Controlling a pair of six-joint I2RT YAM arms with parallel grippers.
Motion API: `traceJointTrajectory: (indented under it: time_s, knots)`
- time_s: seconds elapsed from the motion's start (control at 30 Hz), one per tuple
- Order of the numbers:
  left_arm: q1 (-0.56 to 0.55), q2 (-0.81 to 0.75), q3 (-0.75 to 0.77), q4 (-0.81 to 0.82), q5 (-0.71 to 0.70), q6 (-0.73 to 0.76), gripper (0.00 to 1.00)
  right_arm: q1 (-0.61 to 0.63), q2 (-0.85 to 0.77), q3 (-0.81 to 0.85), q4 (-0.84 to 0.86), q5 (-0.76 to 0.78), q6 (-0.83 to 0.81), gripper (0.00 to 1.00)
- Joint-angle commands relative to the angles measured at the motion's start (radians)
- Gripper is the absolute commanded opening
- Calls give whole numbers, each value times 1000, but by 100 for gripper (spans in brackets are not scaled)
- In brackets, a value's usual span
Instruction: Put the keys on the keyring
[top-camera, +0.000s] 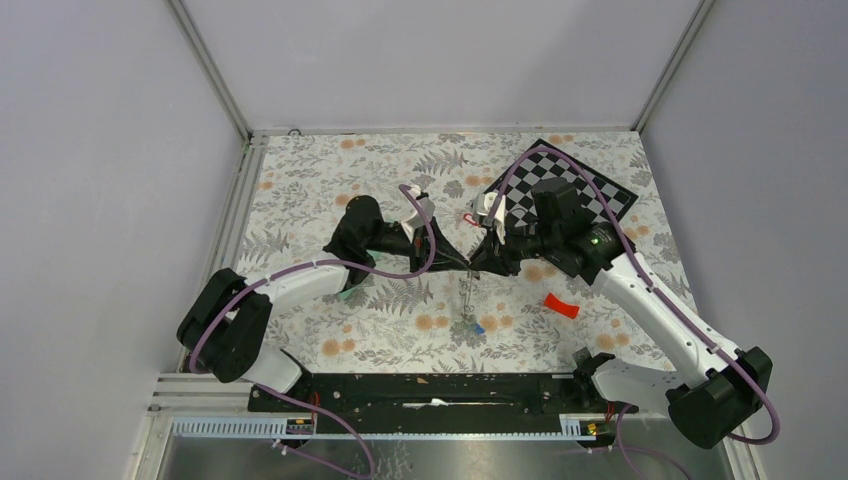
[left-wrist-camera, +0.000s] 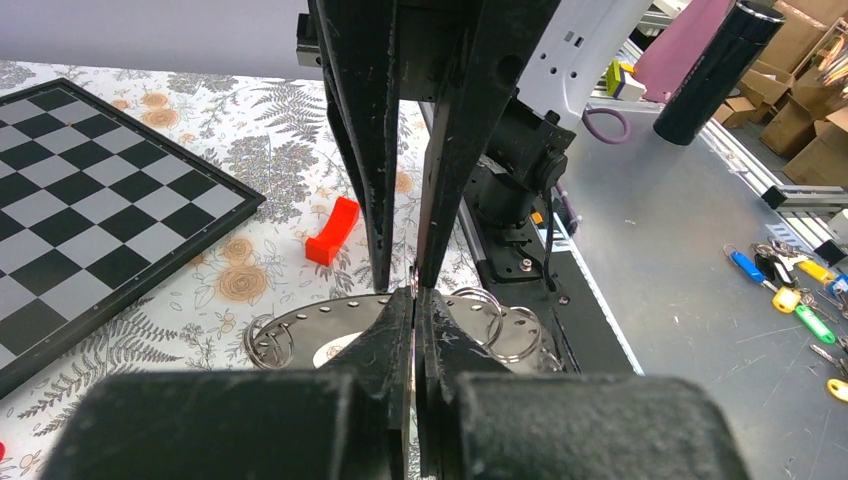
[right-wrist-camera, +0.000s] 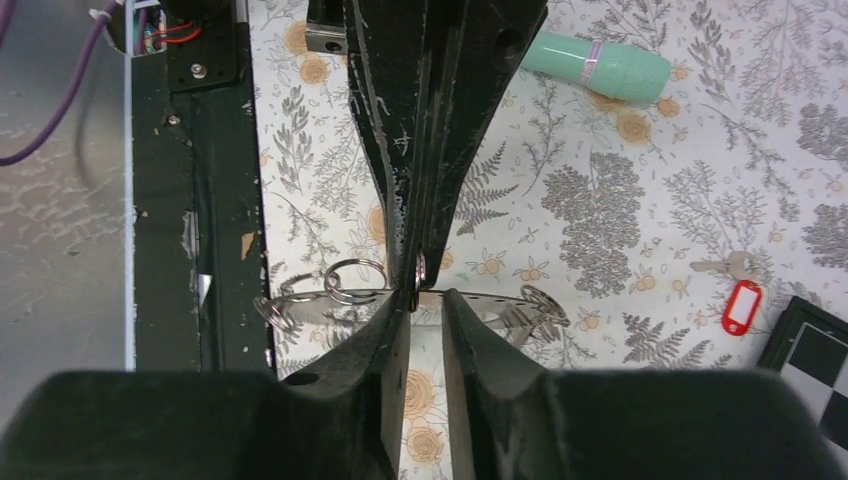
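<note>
Plainly, the left gripper (left-wrist-camera: 413, 300) is clenched on the rim of the keyring (left-wrist-camera: 330, 322), a flat grey disc hung with small wire loops, held between the two arms over the flowered cloth (right-wrist-camera: 620, 200). Facing it, the right gripper (right-wrist-camera: 422, 300) has its jaws a little apart, tips at the keyring's edge; whether they touch it I cannot tell. Seen from above, the keyring runs edge-on toward the arm bases, ending by one blue tag (top-camera: 478, 327). One red-tagged key (right-wrist-camera: 740, 306) lies beyond the keyring, near the one chessboard (left-wrist-camera: 90, 230). One red plastic piece (left-wrist-camera: 333, 230) lies to the keyring's right, one mint tube (right-wrist-camera: 595, 65) to its left.
</note>
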Motion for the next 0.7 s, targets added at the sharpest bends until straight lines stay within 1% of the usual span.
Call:
traceJointTrajectory:
  time_s: [0.0,0.1,0.17,0.23,0.37,0.47,0.67]
  knots:
    - [-3,-16,-4,92,8,-10,0,-4,6,30,44,-33,11,20]
    - [-4,-15,-9,84,3,1,0,-5,7,42,38,-33,7,12]
    - [-4,-16,-8,63,-2,18,0,-5,4,48,25,-32,-3,0]
    - [-4,-18,-1,29,-8,42,1,-5,0,52,6,-21,-19,0]
    - [-4,-25,35,-102,-26,131,9,-4,2,71,-47,20,-55,0]
    - [-4,-30,69,-206,-36,200,10,-3,7,86,-84,42,-71,0]
    - [-4,-33,147,-440,-34,386,21,3,13,104,-124,69,-78,0]
